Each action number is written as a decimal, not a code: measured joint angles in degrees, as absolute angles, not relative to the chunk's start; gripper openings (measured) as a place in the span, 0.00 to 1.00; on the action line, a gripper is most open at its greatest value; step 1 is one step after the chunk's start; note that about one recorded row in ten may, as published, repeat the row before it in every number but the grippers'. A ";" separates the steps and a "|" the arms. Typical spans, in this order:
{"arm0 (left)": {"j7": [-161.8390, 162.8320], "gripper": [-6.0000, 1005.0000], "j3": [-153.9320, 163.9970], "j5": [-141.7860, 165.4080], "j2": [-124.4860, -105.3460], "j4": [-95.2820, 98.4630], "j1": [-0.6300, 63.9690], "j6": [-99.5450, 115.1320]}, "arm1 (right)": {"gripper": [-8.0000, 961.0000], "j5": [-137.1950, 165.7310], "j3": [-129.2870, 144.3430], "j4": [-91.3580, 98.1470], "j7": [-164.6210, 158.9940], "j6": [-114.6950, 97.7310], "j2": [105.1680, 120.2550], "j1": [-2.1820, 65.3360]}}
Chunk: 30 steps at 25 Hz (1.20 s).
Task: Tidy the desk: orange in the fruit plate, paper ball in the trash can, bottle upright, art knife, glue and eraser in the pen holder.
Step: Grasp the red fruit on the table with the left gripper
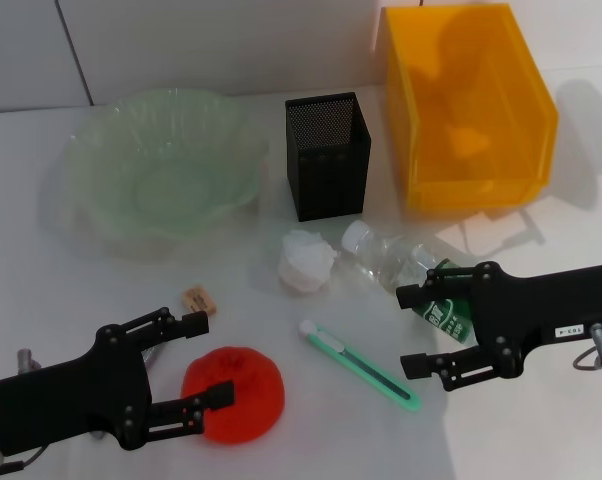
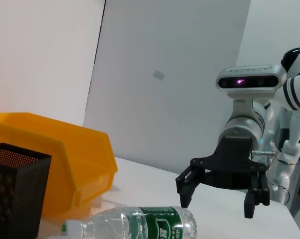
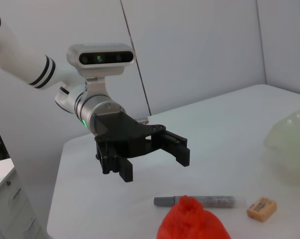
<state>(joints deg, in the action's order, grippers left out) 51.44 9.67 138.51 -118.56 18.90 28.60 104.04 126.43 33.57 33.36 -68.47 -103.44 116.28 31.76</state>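
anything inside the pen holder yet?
From the head view, the pen holder shows only dark mesh inside; its bottom is hidden by the walls. The knife and eraser lie on the table, and the glue lies beside the orange.

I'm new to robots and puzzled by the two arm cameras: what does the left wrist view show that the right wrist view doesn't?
Only the left wrist view: the lying bottle, yellow bin, black pen holder and open right end effector. Only the right wrist view: the orange, eraser, grey glue stick, green plate and open left end effector. Both show the white table.
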 joint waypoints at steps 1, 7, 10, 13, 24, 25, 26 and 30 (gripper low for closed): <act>51.44 0.84 9.67 138.51 -118.56 18.89 28.59 104.04 | 0.86 126.43 33.57 33.39 -68.46 -103.43 116.28 31.80; 51.35 0.84 9.66 138.51 -118.56 18.90 28.65 104.05 | 0.86 126.39 33.58 33.49 -68.45 -103.44 116.28 32.09; 51.34 0.84 9.56 138.51 -118.56 18.90 28.66 104.06 | 0.86 126.33 33.57 33.49 -68.39 -103.44 116.28 32.14; 51.33 0.84 9.39 138.48 -118.56 18.90 28.66 104.06 | 0.85 126.26 33.57 33.49 -68.38 -103.44 116.28 32.16; 51.10 0.84 9.87 137.12 -118.60 18.64 30.00 105.05 | 0.85 126.05 32.14 33.52 -68.32 -103.44 116.37 31.55; 51.10 0.84 9.87 137.12 -118.60 18.64 30.00 105.05 | 0.85 126.02 31.45 33.74 -68.34 -103.43 116.36 31.27; 50.71 0.84 10.07 137.11 -118.80 18.05 30.68 105.10 | 0.85 126.02 30.58 33.97 -68.47 -103.40 116.30 30.89; 47.30 0.84 11.37 137.10 -119.10 14.82 32.46 104.55 | 0.85 125.98 26.19 34.46 -68.61 -103.55 115.58 29.05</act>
<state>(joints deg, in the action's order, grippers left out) 47.30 11.37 137.10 -119.10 14.82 32.46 104.55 125.98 26.19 34.46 -68.61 -103.55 115.58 29.05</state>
